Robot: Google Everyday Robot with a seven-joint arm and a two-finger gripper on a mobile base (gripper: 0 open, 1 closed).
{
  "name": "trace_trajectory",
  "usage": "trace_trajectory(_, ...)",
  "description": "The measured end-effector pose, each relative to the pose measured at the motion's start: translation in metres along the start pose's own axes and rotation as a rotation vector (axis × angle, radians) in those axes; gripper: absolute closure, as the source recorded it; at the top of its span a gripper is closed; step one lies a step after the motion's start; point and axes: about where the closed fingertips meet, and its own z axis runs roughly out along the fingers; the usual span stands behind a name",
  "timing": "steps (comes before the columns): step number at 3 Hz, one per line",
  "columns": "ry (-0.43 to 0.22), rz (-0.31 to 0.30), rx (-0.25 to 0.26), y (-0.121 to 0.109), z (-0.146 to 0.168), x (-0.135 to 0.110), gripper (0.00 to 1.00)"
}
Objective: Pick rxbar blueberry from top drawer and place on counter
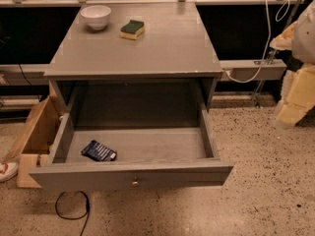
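The rxbar blueberry (99,150), a dark navy bar with white print, lies flat on the floor of the top drawer (133,176), near its front left corner. The drawer is pulled fully out, and its round metal knob (135,183) shows on the front panel. The grey counter (162,48) is above it. My gripper (294,104) hangs at the right edge of the view, over the floor. It is well to the right of the drawer and holds nothing that I can see.
A white bowl (96,16) and a green-and-yellow sponge (132,29) sit at the back of the counter. A cardboard box (34,132) leans left of the cabinet. A black cable (74,208) loops on the floor in front. A white cable (263,43) hangs at the right.
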Motion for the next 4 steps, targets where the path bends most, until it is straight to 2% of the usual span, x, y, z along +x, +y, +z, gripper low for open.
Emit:
trace_trajectory(1, 0.0, 0.0, 0.0, 0.0, 0.0, 0.0, 0.0)
trace_trajectory(2, -0.043, 0.029, -0.028, 0.008, 0.022, -0.01, 0.0)
trace_trajectory(3, -0.124, 0.079, -0.107, 0.018, 0.077, -0.047, 0.0)
trace_trajectory(4, -0.198, 0.154, -0.152, 0.016, 0.13, -0.097, 0.0)
